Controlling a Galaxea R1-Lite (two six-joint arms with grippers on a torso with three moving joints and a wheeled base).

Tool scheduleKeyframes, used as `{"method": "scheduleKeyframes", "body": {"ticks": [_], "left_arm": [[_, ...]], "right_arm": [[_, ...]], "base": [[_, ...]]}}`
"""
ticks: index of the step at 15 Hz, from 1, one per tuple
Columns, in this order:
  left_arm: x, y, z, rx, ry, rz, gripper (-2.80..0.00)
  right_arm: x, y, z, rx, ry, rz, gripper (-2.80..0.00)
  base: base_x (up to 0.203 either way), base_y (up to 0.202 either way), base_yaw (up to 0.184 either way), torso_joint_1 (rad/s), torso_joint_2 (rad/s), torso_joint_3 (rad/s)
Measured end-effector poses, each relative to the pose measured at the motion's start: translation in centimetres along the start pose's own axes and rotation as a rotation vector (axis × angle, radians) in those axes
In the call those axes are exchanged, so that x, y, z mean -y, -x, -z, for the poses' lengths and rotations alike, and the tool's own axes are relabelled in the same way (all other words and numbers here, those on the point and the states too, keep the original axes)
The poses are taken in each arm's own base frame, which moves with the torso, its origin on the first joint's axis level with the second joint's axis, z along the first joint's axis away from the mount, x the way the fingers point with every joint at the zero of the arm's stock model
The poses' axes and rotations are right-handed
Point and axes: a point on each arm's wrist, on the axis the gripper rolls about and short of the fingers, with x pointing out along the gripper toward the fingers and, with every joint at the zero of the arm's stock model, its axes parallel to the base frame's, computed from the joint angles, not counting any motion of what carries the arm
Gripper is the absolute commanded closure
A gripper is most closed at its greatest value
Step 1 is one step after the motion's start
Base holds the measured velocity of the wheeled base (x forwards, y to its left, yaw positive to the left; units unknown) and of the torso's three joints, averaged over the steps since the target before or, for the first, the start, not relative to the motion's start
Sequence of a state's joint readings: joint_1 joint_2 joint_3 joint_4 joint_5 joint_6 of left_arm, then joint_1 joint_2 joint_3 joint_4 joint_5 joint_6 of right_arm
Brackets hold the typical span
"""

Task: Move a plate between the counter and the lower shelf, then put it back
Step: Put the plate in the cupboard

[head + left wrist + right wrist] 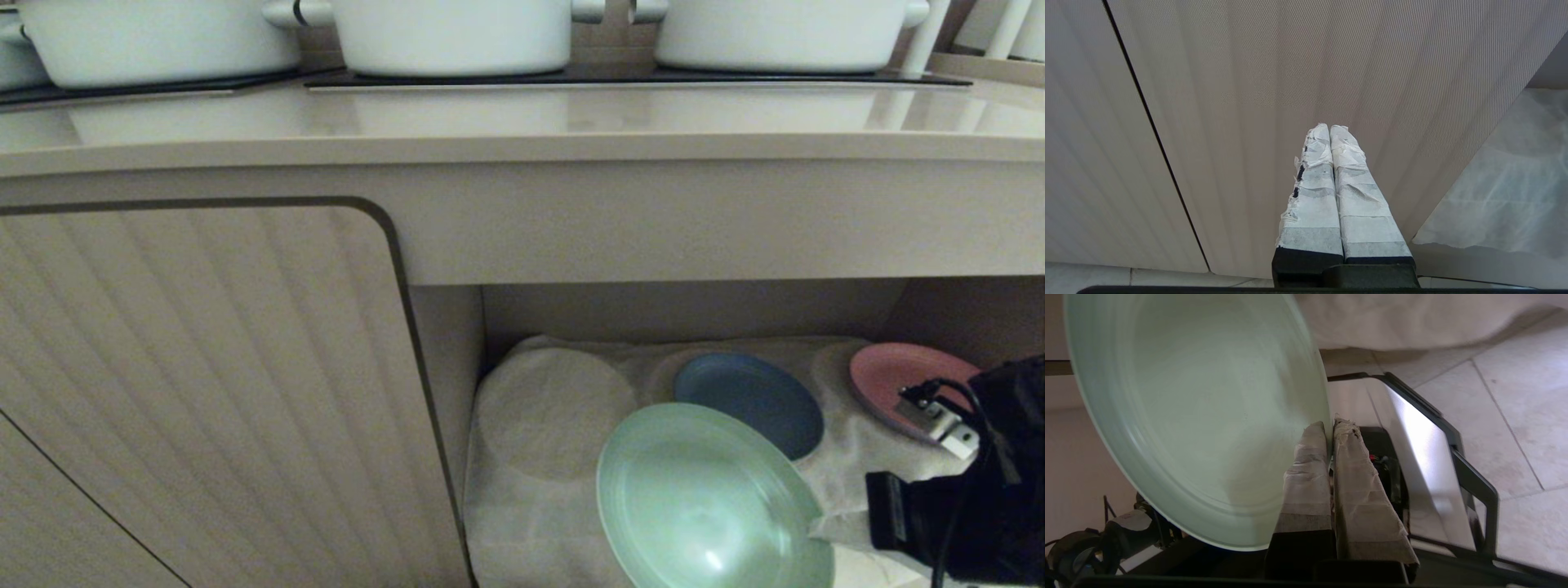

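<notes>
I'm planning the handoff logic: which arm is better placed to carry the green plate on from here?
The right. Its gripper is already shut on the green plate's rim, holding it tilted in front of the lower shelf. The left gripper is shut and empty, facing the ribbed cabinet door.

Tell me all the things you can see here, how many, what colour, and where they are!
Green plate: one, mint green, tilted, held in front of the lower shelf.
Blue plate: one, blue, on the shelf cloth, middle.
Pink plate: one, pink, on the shelf cloth, right.
Cloth: one, off-white, covering the lower shelf.
Pots: four, white, on the black hob on the counter.
Cabinet door: one, beige, ribbed, left of the shelf.
Right gripper: one, taped fingers pinching the green plate's rim.
Left gripper: one, taped fingers shut, empty, beside the cabinet door.
</notes>
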State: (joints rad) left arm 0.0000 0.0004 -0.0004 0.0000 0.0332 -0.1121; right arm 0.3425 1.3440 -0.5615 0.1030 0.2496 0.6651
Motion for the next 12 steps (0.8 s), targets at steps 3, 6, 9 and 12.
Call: {"method": "scheduleKeyframes", "body": {"ticks": [3,6,9,12], "left_arm": [[0.0,0.0,0.0,0.000,0.000,0.000,0.00],[0.0,0.0,0.0,0.000,0.001,0.000,0.00],[0.0,0.0,0.0,0.000,0.000,0.000,0.00],[0.0,0.0,0.0,0.000,0.000,0.000,0.00]], "right_arm": [[-0.4,-1.6,-0.7,-0.007,0.011,-0.011,0.00],[-0.8,-3.1,-1.2,-0.006,0.028,-0.026,0.00],[-1.4,-4.6,-1.5,-0.008,0.052,-0.045,0.00],[-2.3,-6.1,-2.5,-0.009,0.063,-0.053,0.00]], "base": [[0.000,0.000,0.000,0.000,0.00,0.000],[0.000,0.000,0.000,0.000,0.00,0.000],[0.000,0.000,0.000,0.000,0.00,0.000],[0.000,0.000,0.000,0.000,0.00,0.000]]}}
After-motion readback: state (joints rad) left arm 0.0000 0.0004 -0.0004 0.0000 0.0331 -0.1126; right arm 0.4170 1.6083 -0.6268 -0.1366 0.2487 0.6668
